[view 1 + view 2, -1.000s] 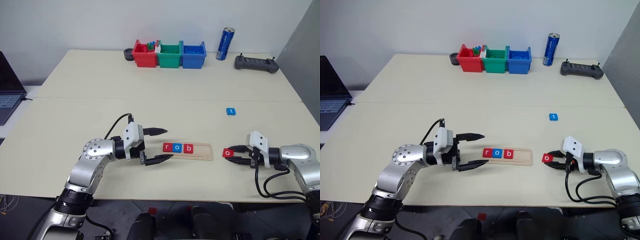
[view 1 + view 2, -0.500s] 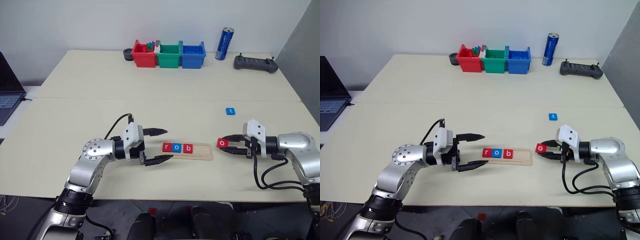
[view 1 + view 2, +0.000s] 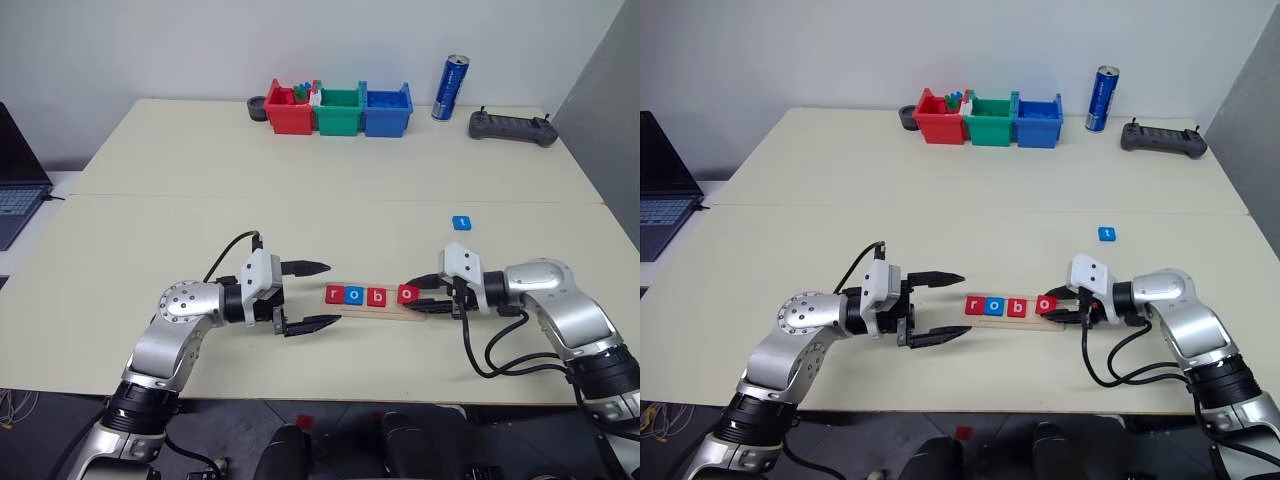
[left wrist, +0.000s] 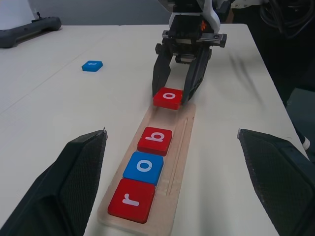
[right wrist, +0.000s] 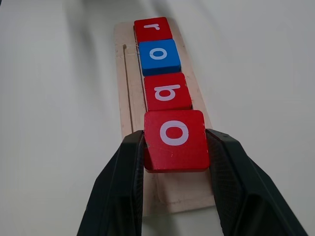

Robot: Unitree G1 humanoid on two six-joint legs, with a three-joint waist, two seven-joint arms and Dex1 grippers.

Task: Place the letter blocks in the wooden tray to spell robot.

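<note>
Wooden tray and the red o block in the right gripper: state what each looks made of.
Wooden tray: pale unfinished wood, matte, with faint grain and a routed groove. Red o block, held by the right gripper: probably painted wood or plastic; smooth, even red faces with a printed white letter.

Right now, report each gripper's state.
Left gripper: open, empty.
Right gripper: shut on the red o block, over the wooden tray.

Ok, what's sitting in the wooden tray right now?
Wooden tray holds red r, blue o, red b. Right hand holds the red o over its end; the groove beneath is hidden.
</note>
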